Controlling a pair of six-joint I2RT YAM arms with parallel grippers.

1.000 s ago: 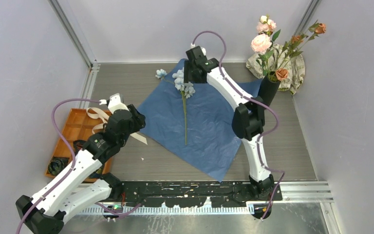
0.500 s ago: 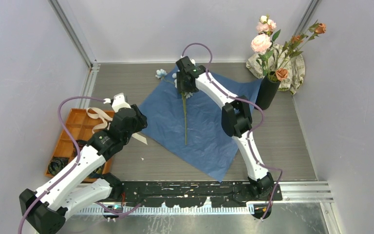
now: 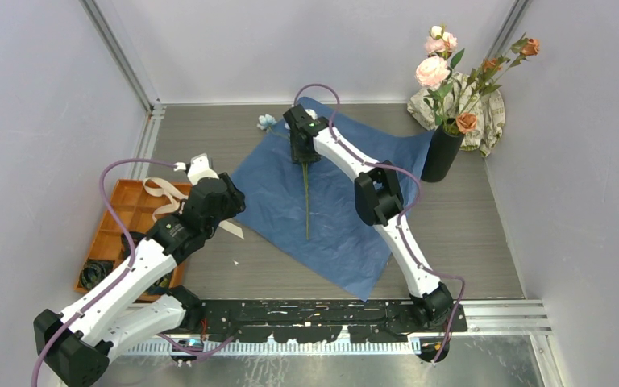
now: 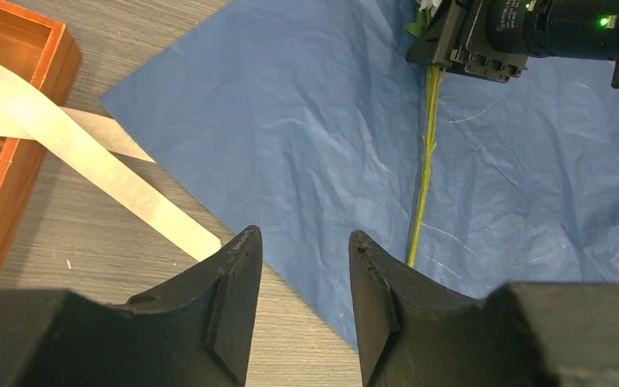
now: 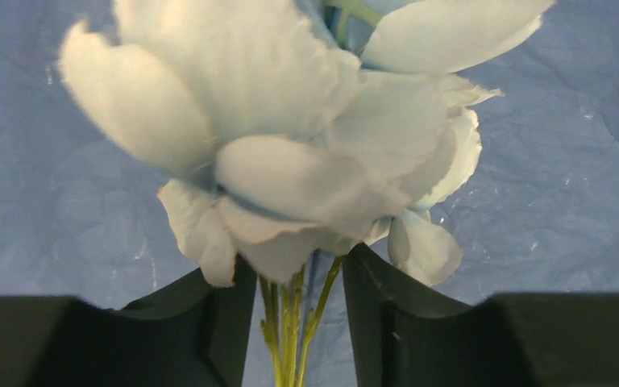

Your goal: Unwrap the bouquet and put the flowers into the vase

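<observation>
Flower (image 5: 290, 121) petals mask right claw (image 5: 297, 262); grip on stems (image 5: 290, 339) unclear. Left claw (image 4: 304, 236) spread, empty.

Both machines look alike to me: the left arm (image 3: 125, 282) and the right arm (image 3: 407, 246) wear glossy white plastic shells between chunky black joint housings, rising from a flat black metal base plate (image 3: 306, 310). A thin purple cable (image 3: 315, 85) loops off each wrist (a tiny green light (image 3: 311, 125) glows on the right one). The left gripper (image 4: 304, 234) ends in blunt, matte black wedge-shaped fingers (image 4: 234, 306).
</observation>
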